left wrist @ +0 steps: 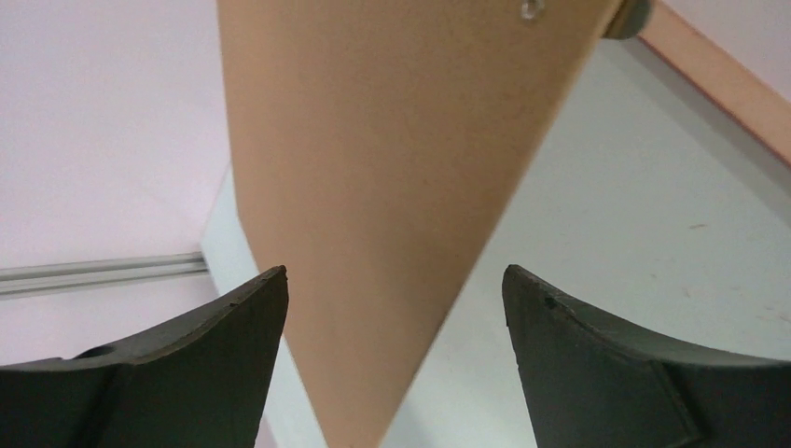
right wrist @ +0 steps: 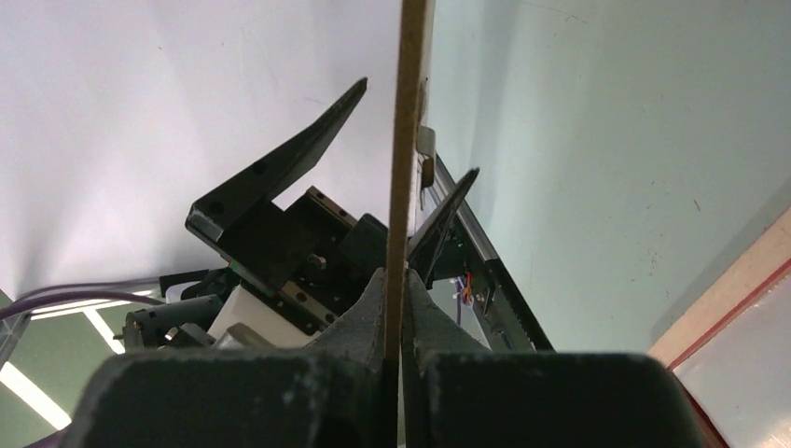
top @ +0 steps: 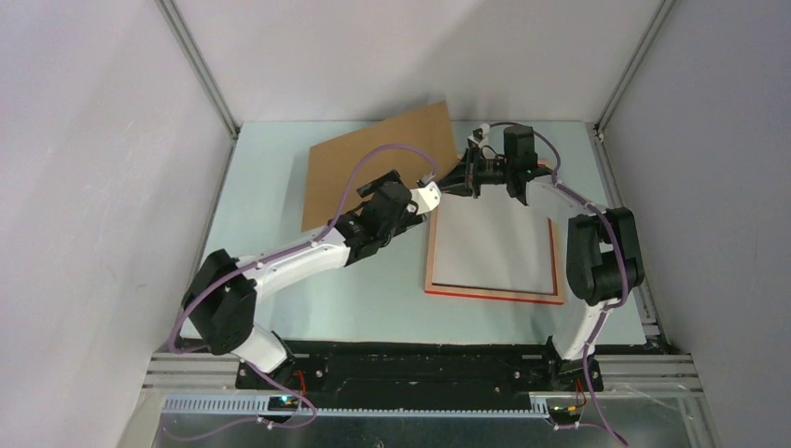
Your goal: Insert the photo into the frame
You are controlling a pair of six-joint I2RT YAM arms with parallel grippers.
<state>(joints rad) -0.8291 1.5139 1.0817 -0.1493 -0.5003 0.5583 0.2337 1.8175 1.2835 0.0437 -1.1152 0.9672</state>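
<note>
The brown board (top: 373, 168) stands tilted over the far left of the table (top: 261, 196). One corner points down between the spread fingers of the left gripper (left wrist: 395, 275), clear of both. The right gripper (right wrist: 395, 289) is pressed together on the board's thin edge. The frame (top: 494, 295) lies flat, pale back up, square to the table, just nearer than both grippers. Its longer side is unclear, and the photo cannot be made out.

Pale green table (top: 373, 303) carries the frame (top: 494, 295), flat, wooden back up
</note>
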